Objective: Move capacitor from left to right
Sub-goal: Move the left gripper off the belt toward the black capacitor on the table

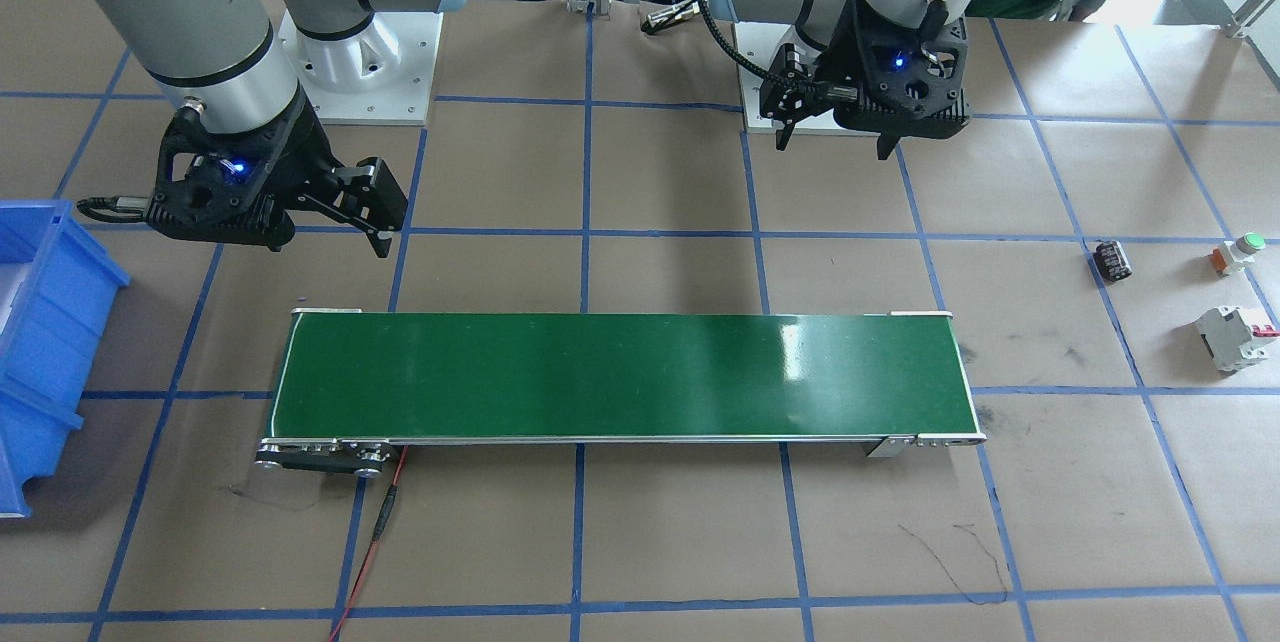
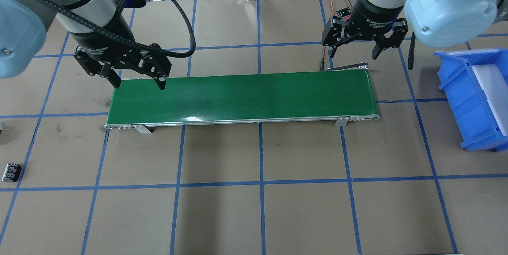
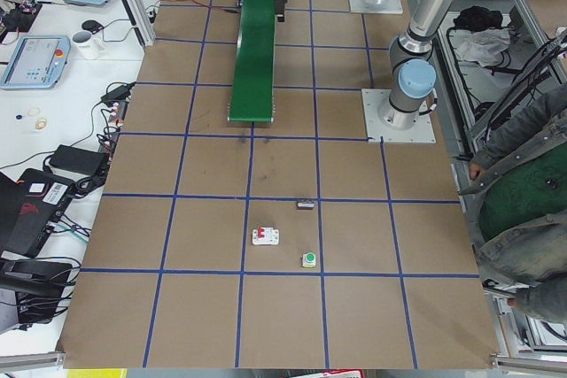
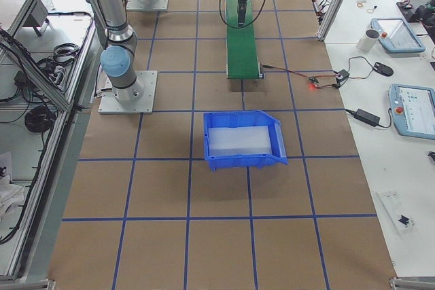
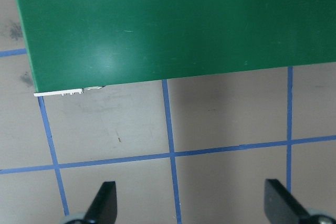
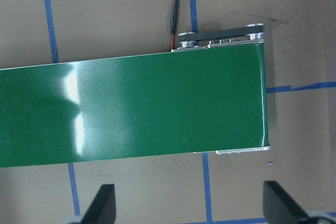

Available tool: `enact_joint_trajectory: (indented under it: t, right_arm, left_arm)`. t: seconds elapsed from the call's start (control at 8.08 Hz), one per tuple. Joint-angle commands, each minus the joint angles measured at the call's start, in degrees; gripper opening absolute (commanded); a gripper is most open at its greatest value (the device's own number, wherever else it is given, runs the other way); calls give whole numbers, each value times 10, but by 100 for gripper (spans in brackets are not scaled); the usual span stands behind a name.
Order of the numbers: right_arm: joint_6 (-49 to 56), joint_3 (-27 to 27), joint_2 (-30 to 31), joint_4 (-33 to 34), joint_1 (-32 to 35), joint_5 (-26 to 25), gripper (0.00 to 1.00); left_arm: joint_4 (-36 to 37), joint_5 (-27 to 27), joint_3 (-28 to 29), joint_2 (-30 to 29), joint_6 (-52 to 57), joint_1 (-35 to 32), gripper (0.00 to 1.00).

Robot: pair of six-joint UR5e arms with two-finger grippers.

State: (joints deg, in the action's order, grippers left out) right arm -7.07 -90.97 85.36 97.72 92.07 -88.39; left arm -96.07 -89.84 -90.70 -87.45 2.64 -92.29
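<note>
The capacitor (image 1: pixel 1112 260), a small stubby black cylinder, lies on its side on the brown table on my left, well clear of the belt's end. It also shows in the overhead view (image 2: pixel 11 172) and the exterior left view (image 3: pixel 306 205). My left gripper (image 2: pixel 139 86) is open and empty above the left end of the green conveyor belt (image 2: pixel 242 96), far from the capacitor; it also shows in the front-facing view (image 1: pixel 835 137). My right gripper (image 2: pixel 353 55) is open and empty above the belt's right end, and shows in the front-facing view (image 1: pixel 330 242) too.
A white breaker with a red lever (image 1: pixel 1235 337) and a green-capped push button (image 1: pixel 1240 252) lie near the capacitor. A blue bin (image 2: pixel 472 100) stands on the right of the belt. A red wire (image 1: pixel 385 512) runs from the belt's right end.
</note>
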Motion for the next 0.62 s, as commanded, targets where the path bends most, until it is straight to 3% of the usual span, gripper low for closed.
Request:
enact_joint_trajectory:
  t: [0.0, 0.5]
  right_arm:
    - [1, 0, 1, -2, 0, 0, 100]
    - [2, 0, 1, -2, -1, -1, 100]
  left_arm:
    - [0, 0, 0, 0, 0, 0, 100]
    - [0, -1, 0, 0, 1, 0, 100]
